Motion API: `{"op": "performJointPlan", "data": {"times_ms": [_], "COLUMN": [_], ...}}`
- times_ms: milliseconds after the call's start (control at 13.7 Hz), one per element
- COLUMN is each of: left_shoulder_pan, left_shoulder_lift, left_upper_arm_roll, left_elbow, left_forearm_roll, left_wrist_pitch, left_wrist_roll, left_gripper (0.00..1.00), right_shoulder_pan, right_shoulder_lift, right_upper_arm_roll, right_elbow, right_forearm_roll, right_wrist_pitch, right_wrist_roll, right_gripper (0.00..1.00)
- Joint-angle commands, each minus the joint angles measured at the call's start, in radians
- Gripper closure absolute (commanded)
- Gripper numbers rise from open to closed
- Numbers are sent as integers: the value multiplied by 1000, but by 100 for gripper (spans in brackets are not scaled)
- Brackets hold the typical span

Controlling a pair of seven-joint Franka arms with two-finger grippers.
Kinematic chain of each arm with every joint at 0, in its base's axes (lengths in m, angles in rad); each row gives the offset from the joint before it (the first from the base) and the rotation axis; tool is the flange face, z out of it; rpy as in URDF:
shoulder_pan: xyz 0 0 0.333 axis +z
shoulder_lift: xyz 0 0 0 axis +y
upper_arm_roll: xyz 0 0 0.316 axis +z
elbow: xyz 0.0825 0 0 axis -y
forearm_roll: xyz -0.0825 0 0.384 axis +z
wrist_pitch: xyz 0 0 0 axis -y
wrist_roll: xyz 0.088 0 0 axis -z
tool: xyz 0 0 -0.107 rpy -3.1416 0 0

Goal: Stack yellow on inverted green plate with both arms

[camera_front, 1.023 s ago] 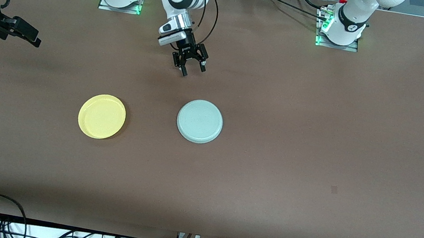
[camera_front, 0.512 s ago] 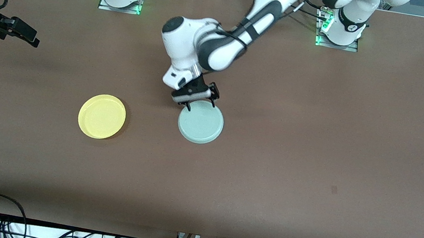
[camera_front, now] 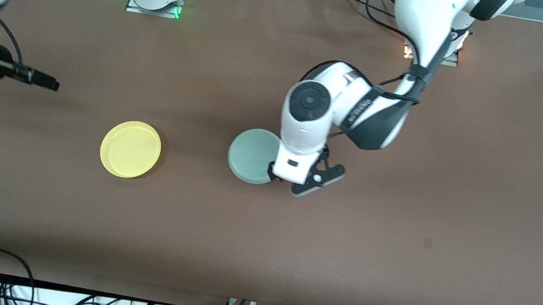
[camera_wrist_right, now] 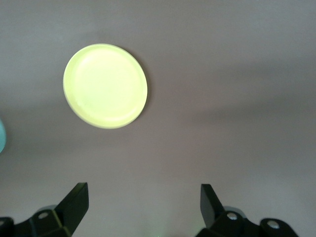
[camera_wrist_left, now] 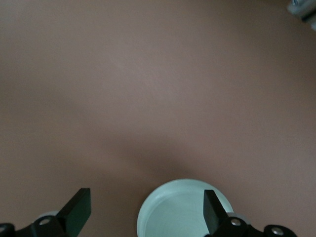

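Risk: left gripper [camera_front: 308, 177], fingers apart, hangs over the green plate's [camera_front: 251, 155] 3 o'clock rim; a shallow bite on that low rim could slip or shove the plate. Green plate: pale mint, round, mid-table. Yellow plate [camera_front: 130, 148]: bright, rim up, at green's 9 o'clock, well apart. Right gripper [camera_wrist_right: 143, 207], fingers apart, moves above the table left of the yellow plate.

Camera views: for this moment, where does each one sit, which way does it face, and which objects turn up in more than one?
Front view: high across the table, facing both arm bases; shows left gripper beside green plate, yellow plate, right gripper.
Left wrist view: on left wrist, facing the table; its open fingers, green plate.
Right wrist view: on right wrist, facing the table; open fingers, yellow plate.
Both plates appear in the front view too.
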Motion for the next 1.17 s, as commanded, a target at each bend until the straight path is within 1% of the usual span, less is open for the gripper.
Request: {"op": "performJointPlan", "data": {"times_ms": [0, 219, 292, 438, 512, 585, 658, 731, 877, 950, 1023, 1096], "left_shoulder_pan": [47, 159, 191, 244, 264, 291, 332, 365, 379, 377, 379, 379], "left_shoulder_lift": [-84, -157, -185, -223, -255, -291, -329, -388, -493, -554, -629, -709], "left_upper_arm_roll": [-9, -10, -9, 4, 13, 27, 30, 33, 76, 94, 111, 132], "left_elbow": [-19, -19, -24, -24, -33, -40, -79, -146, -259, -328, -425, -527], "left_forearm_roll": [-37, -95, -111, -106, -100, -97, -96, -94, -33, -25, -24, -25], "left_wrist_pitch": [-121, -232, -264, -321, -332, -338, -339, -336, -332, -321, -288, -246], "left_wrist_roll": [105, 295, 385, 586, 683, 767, 856, 967, 1134, 1174, 1193, 1210], "left_gripper": [0, 0, 0, 0, 0, 0, 0, 0, 0, 0, 0, 0], "right_shoulder_pan": [-14, -15, -15, -15, -15, -15, -15, -15, -15, -15, -15, -15], "right_shoulder_lift": [56, 91, 117, 179, 203, 222, 231, 242, 245, 245, 245, 249], "right_upper_arm_roll": [8, 9, 9, 14, 16, 19, 22, 23, 36, 37, 39, 39], "right_elbow": [-101, -290, -324, -356, -380, -419, -455, -486, -497, -497, -497, -496], "right_forearm_roll": [16, 17, 19, 19, 19, 17, 17, 17, 17, 17, 17, 17], "right_wrist_pitch": [190, 538, 626, 750, 818, 890, 974, 1034, 1064, 1064, 1064, 1064], "right_wrist_roll": [14, 12, 12, 2, 0, -2, -3, -5, -6, -6, -6, -6], "right_gripper": [0, 0, 0, 2, 7, 17, 18, 22, 34, 42, 50, 70]}}
